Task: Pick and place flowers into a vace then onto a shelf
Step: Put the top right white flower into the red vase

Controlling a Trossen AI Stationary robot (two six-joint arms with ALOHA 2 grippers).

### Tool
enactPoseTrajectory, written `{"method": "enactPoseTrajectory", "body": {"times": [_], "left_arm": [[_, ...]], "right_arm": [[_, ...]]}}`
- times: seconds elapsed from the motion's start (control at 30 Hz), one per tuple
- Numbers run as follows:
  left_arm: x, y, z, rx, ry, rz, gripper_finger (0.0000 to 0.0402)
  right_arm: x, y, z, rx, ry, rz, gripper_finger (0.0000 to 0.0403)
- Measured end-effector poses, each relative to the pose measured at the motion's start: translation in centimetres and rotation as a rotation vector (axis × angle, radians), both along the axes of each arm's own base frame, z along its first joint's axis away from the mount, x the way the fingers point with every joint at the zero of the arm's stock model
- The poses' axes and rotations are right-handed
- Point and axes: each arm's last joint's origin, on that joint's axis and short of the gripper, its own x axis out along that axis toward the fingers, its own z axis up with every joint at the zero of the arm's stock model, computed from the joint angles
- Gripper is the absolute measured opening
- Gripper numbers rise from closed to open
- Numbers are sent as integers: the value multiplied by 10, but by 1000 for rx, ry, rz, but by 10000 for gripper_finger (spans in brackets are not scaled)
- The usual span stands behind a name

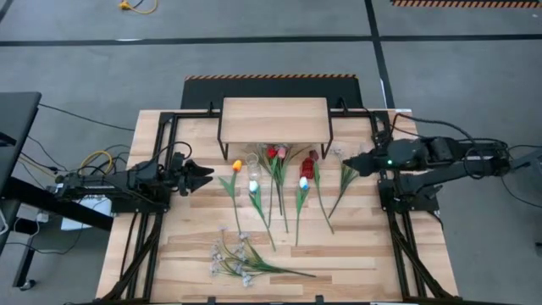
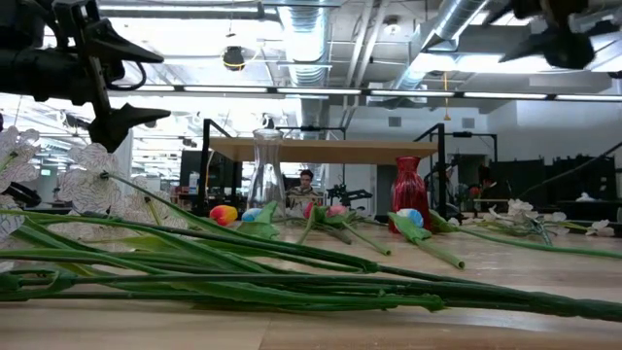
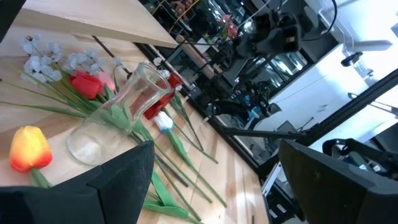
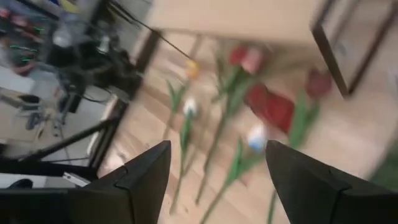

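Both arms hover above the counter [image 1: 356, 254] w/ nothing held. Left pincer [image 1: 203, 176] sits over the counter's left side, fingers spread, aimed toward the middle; in its wrist view the two dark fingers [image 3: 118, 180] stand wide apart w/ the clear glass vase [image 3: 118, 115] ahead of them. Right pincer [image 1: 354, 163] is over the right side near the far edge, also spread & empty, its fingers [image 4: 140, 180] wide in the wrist view, pointing toward the flowers. The shelf [image 1: 273, 119] stands at the middle of the far edge, light-wood top on thin black legs, nothing on top. The clear vase [image 1: 252, 193] is on the counter just in front of the shelf, left of centre; the red vase [image 1: 308, 167] is to its right, close to the shelf's right legs; low view shows both upright. Tulips [image 1: 279, 182] lie flat in a row betw. the two arms, heads toward the shelf, stems fanning toward the near edge: orange-yellow one [image 1: 236, 166] at the left end, red & pink ones [image 1: 275, 153] mid-row, white ones by the vases. A white-lilac blossom spray [image 1: 240, 258] lies nearer the near edge, left of centre; another spray [image 1: 345, 174] lies at the right end of the row, under the right pincer.
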Motion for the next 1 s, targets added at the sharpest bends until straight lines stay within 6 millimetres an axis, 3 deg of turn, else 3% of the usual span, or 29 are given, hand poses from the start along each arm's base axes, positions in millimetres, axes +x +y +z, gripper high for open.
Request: {"method": "enactPoseTrajectory", "body": {"times": [0.17, 0.4, 0.7, 1.0], "left_arm": [[0, 1, 0, -69, -11, 34, 332], [0, 1, 0, -79, -13, 34, 332], [0, 1, 0, -63, -10, 36, 332], [0, 1, -1, -57, -4, 36, 332]], "right_arm": [[-3, 3, -10, 136, 107, -13, 256], [6, 15, -21, 198, 227, -6, 256], [36, 27, -40, 251, 326, -192, 256], [69, 37, -74, 352, 455, -453, 256]]}}
